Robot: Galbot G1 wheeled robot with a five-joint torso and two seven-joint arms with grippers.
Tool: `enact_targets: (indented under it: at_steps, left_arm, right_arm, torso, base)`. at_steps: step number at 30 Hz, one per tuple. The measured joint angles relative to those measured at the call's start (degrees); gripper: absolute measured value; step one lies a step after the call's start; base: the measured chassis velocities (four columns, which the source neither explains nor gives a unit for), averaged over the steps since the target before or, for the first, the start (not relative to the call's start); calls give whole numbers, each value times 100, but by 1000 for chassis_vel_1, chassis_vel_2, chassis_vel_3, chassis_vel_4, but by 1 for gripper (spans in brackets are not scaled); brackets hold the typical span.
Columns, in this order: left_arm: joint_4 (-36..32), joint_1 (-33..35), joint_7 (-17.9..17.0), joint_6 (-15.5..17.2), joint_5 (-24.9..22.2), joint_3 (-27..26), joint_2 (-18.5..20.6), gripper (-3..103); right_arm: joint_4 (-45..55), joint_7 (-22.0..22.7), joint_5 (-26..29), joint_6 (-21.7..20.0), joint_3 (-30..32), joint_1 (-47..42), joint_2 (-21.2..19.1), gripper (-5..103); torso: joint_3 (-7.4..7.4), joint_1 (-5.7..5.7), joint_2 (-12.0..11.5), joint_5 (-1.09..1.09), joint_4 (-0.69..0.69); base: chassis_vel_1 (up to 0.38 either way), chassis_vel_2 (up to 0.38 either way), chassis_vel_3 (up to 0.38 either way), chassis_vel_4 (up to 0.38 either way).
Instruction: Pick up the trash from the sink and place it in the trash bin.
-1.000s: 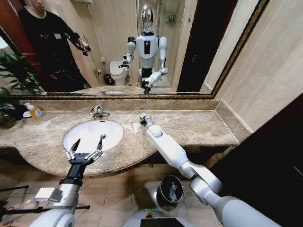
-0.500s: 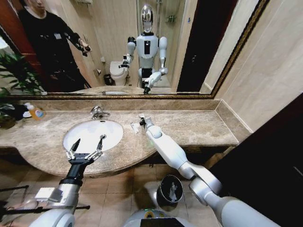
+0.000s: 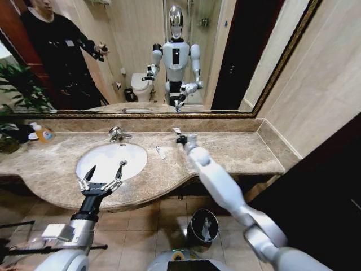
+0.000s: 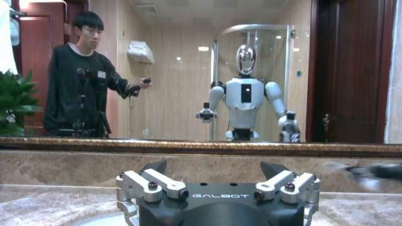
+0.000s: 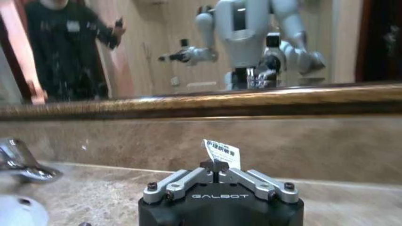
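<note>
A white sachet [image 5: 221,154] is pinched upright in the right gripper [image 3: 181,137] above the table [image 3: 237,149], well above and behind the trash bin [image 3: 203,226] on the floor, while the left gripper [image 3: 104,175] is held spread at the sink [image 3: 110,160].

sink [image 3: 111,160] set in counter [image 3: 237,152], faucet [image 3: 117,134] behind, trash bin [image 3: 203,227] below.

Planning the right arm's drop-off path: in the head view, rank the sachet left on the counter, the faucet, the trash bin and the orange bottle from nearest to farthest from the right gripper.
From the right gripper, shut on a sachet:
1. Sachet on the counter, just to its left, beside the sink.
2. Faucet, behind the basin.
3. Trash bin, on the floor below the counter.
4. Orange bottle, far left by the mirror.
</note>
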Motion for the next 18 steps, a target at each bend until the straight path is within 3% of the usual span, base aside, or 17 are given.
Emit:
enact_targets:
  at_steps: [2, 3, 6, 8, 9, 11, 12, 13, 14, 16, 18]
  left_arm:
    - [0, 0, 2, 0, 0, 0, 0, 100]
    - [0, 1, 3, 0, 0, 1, 0, 100]
    - [0, 0, 5, 0, 0, 1, 0, 100]
    - [0, 0, 1, 0, 0, 0, 0, 100]
    - [0, 0, 1, 0, 0, 0, 0, 100]
    - [0, 1, 2, 0, 0, 1, 0, 100]
    - [0, 1, 2, 0, 0, 1, 0, 100]
    - [0, 0, 1, 0, 0, 0, 0, 100]
    - [0, 0, 1, 0, 0, 0, 0, 100]
    - [0, 0, 2, 0, 0, 1, 0, 100]
    - [0, 0, 1, 0, 0, 0, 0, 100]
  right_arm:
    - [256, -107, 242, -68, 206, -241, -172, 0]
    - [742, -442, 630, -47, 548, -801, -505, 0]
    - [920, -636, 721, -7, 731, -1074, -628, 0]
    - [1398, -1767, 802, 136, 1853, -2225, -859, 0]
    - [1398, -1767, 802, 136, 1853, -2225, -859, 0]
    - [1537, -3016, 708, 229, 2764, -3233, -706, 0]
    - [1537, -3016, 708, 229, 2764, -3233, -706, 0]
    - [1551, -3446, 634, 331, 3040, -3594, -620, 0]
    - [1551, -3446, 634, 331, 3040, -3594, -620, 0]
    - [1470, -4426, 250, 686, 3715, -4387, -364, 0]
    - [1338, -4660, 27, 875, 3883, -4628, -257, 0]
  torso:
    - [0, -1, 0, 0, -1]
    - [0, -1, 0, 2, -3]
    - [0, -1, 0, 2, 0]
    - [-1, -2, 1, 0, 0]
    - [-1, -2, 1, 0, 0]
    - [-1, -1, 1, 1, 0]
    - [-1, -1, 1, 1, 0]
    - [0, -2, 1, 3, 0]
    - [0, -2, 1, 3, 0]
    - [-1, -2, 1, 0, -1]
    - [-1, -2, 1, 1, -1]
  base:
    - [0, 0, 0, 0]
    - [0, 0, 0, 0]
    - [0, 0, 0, 0]
    - [0, 0, 0, 0]
    - [0, 0, 0, 0]
    - [0, 0, 0, 0]
    - [0, 0, 0, 0]
    - [0, 0, 0, 0]
    - [0, 0, 0, 0]
    - [0, 0, 0, 0]
    - [0, 0, 0, 0]
